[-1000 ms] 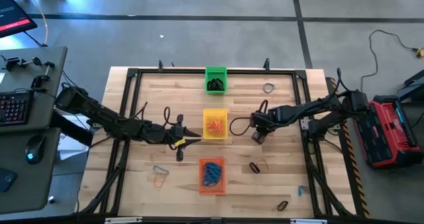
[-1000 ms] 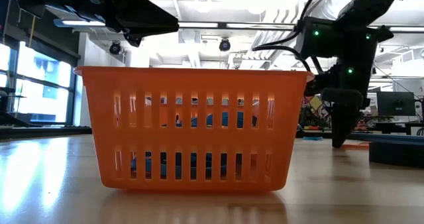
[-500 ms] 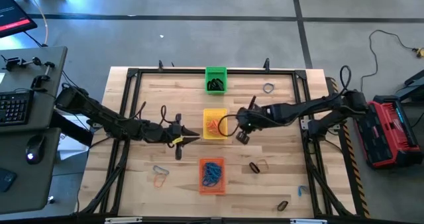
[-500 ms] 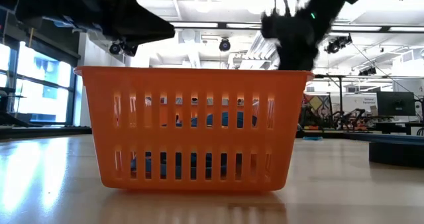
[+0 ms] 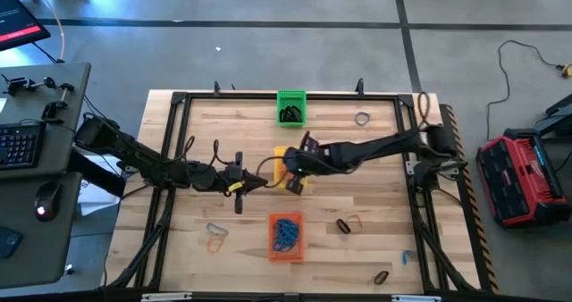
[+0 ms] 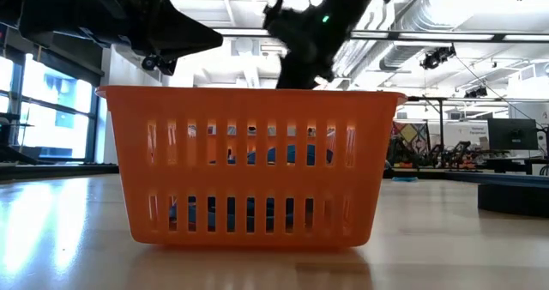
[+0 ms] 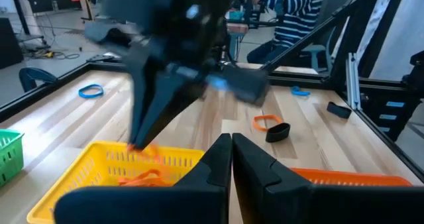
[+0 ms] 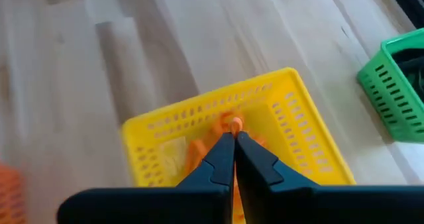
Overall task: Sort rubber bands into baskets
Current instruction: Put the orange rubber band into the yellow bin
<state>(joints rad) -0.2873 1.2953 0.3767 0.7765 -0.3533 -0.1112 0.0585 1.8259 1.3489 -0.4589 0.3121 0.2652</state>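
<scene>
My right gripper [image 5: 288, 175] hangs over the yellow basket [image 5: 279, 153] at the table's middle, shut on an orange rubber band [image 8: 232, 123]. Several orange bands [image 8: 192, 154] lie in that basket. My left gripper [image 5: 264, 185] is shut and empty just left of the yellow basket, above the table. The green basket [image 5: 290, 107] with black bands stands at the far edge. The orange basket [image 5: 286, 237] with blue bands stands at the near side and fills the low view [image 6: 249, 166]. My right gripper pinches the orange rubber band between its two fingertips; a small loop of it [image 8: 232, 123] sticks out past the tips. The fingers slant down from the table's right side. The band is lifted clear above the inside of the yellow basket, as the left wrist view [image 7: 142, 148] also shows.
Loose bands lie on the wood: a black one [image 5: 343, 224] beside an orange one [image 5: 356, 220] right of the orange basket, two [image 5: 215, 237] at the near left, a black one [image 5: 382, 276] and a blue one [image 5: 407, 257] near right, one [image 5: 361, 119] far right. A dark frame [image 5: 179, 101] borders the table.
My right gripper has risen from near the tabletop right of the yellow basket and has gone toward the table's left edge, until it stands over that basket. It has closed.
</scene>
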